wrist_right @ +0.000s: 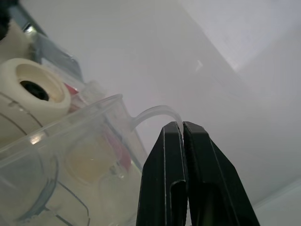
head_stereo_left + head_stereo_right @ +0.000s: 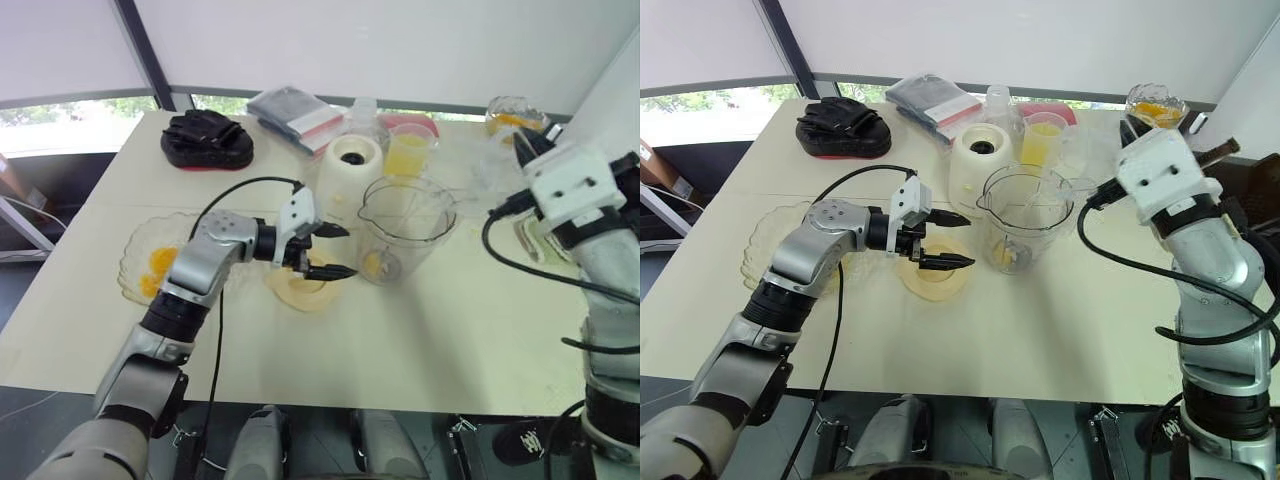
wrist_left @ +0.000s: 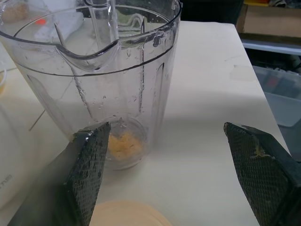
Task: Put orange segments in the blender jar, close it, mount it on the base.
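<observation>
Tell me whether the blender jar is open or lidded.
Open. The blender jar stands upright with a bare rim; the cream lid lies flat on the table beside it.

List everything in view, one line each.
Blender jar: 1, clear, table centre
Blender base: 1, cream, behind jar
Lid: 1, cream, left of jar
Plate: 1, clear, table's left
Orange segments: few, orange, on plate
Gloves: 1 pile, black, far left
Cup: 1, yellow, behind jar
Packets: 1 stack, grey-red, far edge
Bowl: 1, clear, far right
Table: 1, cream, under everything
Left end effector: 1, black, open over lid
Right end effector: 1, black, shut, right of jar
</observation>
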